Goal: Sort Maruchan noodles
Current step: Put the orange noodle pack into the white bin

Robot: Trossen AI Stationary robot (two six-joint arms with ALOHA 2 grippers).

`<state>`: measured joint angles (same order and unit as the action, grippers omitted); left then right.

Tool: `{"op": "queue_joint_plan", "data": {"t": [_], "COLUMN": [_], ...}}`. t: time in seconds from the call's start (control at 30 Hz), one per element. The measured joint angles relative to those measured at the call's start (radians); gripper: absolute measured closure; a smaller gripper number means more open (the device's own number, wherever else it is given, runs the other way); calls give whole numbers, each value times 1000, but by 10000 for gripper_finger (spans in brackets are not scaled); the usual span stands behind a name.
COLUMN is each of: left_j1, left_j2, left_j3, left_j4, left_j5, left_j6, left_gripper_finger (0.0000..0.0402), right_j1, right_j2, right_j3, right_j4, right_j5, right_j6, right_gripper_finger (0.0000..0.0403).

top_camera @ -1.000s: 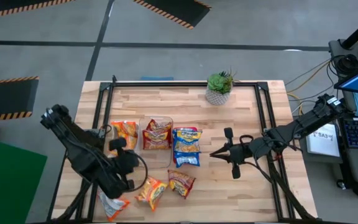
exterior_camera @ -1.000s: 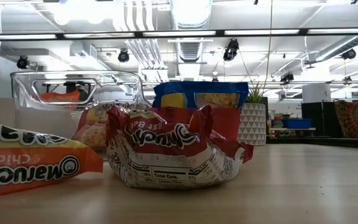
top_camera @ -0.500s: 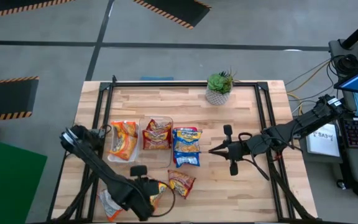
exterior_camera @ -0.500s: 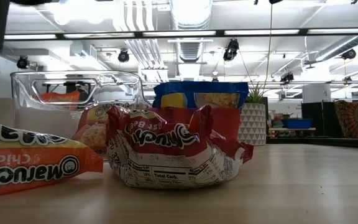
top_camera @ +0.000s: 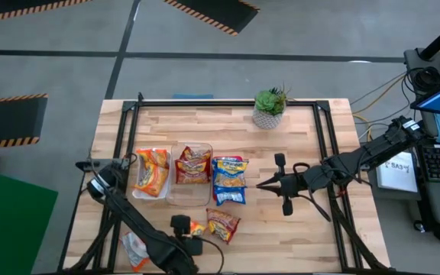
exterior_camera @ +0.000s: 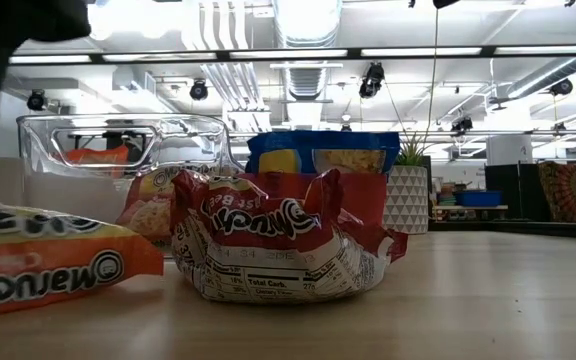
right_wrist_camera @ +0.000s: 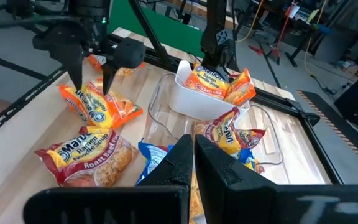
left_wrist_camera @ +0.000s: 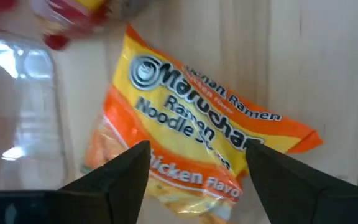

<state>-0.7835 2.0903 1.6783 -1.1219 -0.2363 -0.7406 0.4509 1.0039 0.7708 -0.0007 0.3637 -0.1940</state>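
Left claw (left_wrist_camera: pixel 194 168) open over an orange noodle packet (left_wrist_camera: pixel 191 149), clear tray (left_wrist_camera: pixel 17 118) beside; right claw (right_wrist_camera: pixel 193 155) closed

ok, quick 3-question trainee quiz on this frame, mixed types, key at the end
1. True or false: the left gripper is open above the chicken packet.
2. The right gripper is: A) open B) shut on a packet C) shut, holding nothing
3. Fill in: the potted plant stands at the table's ___ edge, seen from above.

Key: 1 true; 2 C; 3 far
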Motion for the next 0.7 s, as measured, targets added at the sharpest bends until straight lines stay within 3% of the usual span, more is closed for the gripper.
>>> {"op": "queue_joint_plan", "data": {"t": [0.13,0.5,0.6,0.7], "left_j1": [-6,-7,-9,-10], "left_j2": [15,42,38,31], "left_j3": [-3,-90,-94,-91], "left_j4": [6,146,154,148], "left_j5": [46,17,10,7], "left_j6": [0,-49,-59,-62], "left_gripper_finger": [169,204,235,290], "right_j1": [0,0,0,0], "right_j2": [0,0,0,0], "right_j3": [-2,-3,-3,-3], "right_j4": [-5,-3,-2,-2], "right_j5": [0,0,0,1], "right_j6": [0,-10,-12,-13], "right_gripper_finger": [394,394,394,394]}}
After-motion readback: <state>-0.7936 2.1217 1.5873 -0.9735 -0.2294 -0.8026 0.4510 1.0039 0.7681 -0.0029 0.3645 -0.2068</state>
